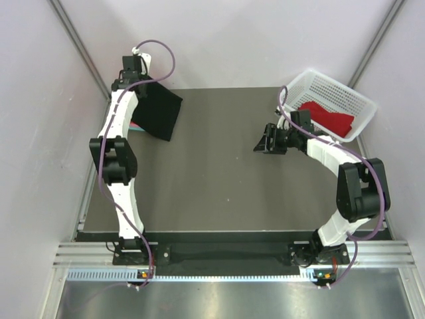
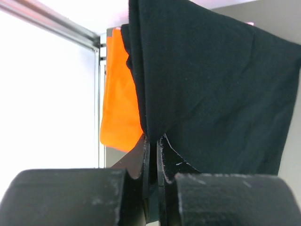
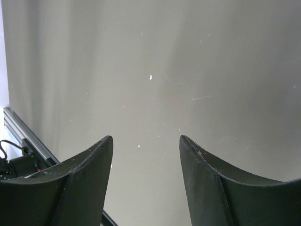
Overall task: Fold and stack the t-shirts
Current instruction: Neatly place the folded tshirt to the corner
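The left claw (image 1: 137, 81) is pressed together and pinches the edge of the black t-shirt (image 1: 161, 111). In the left wrist view its two fingers (image 2: 146, 155) nip the cloth. The black t-shirt (image 2: 211, 94) spreads out in front of the claw (image 2: 153, 139) and to its right. The orange t-shirt (image 2: 120, 103) shows past the claw, a bit to its left, partly behind the black one. From above, the black t-shirt drapes from this claw down toward the worktop (image 1: 219, 173). A thin strip of the pale teal t-shirt (image 1: 137, 125) peeks out under it, well below the claw.

The right claw (image 1: 264, 142) is part open and holds nothing. Its fingers (image 3: 84, 179) hang over bare worktop (image 3: 188, 70). The dark red t-shirt (image 1: 327, 116) lies behind this claw, near its wrist, inside the white basket (image 1: 332, 85). The two claws are well apart, and the black t-shirt is far from the right claw.
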